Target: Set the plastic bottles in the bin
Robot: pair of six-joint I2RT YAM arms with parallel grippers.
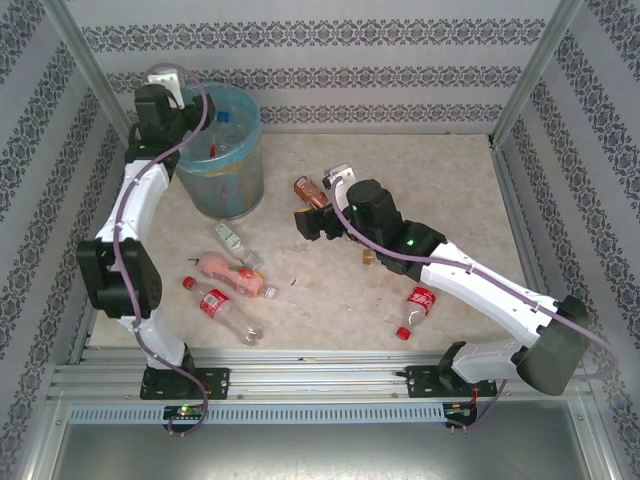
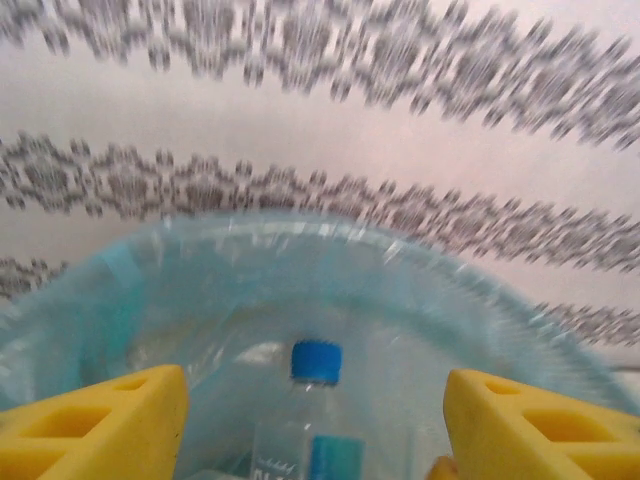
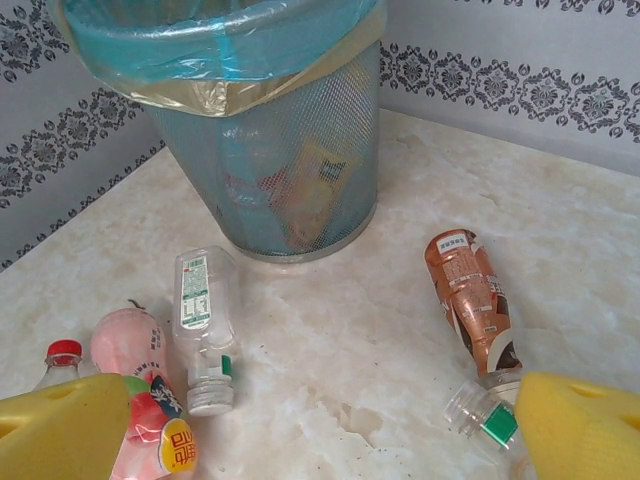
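The light-blue bin with its blue liner stands at the back left. My left gripper hangs over its rim, open. Inside the bin, below the yellow fingers, stands a clear bottle with a blue cap, not held. My right gripper is open near the table's middle. A brown-labelled bottle lies ahead of it. A clear open bottle neck with a green ring lies lower than its right finger. A clear green-labelled bottle and a pink bottle lie to the left.
A clear red-labelled bottle lies near the left arm's base, another red-labelled one under the right arm. Patterned walls close the table's back and sides. The bin's mesh wall shows bottles inside.
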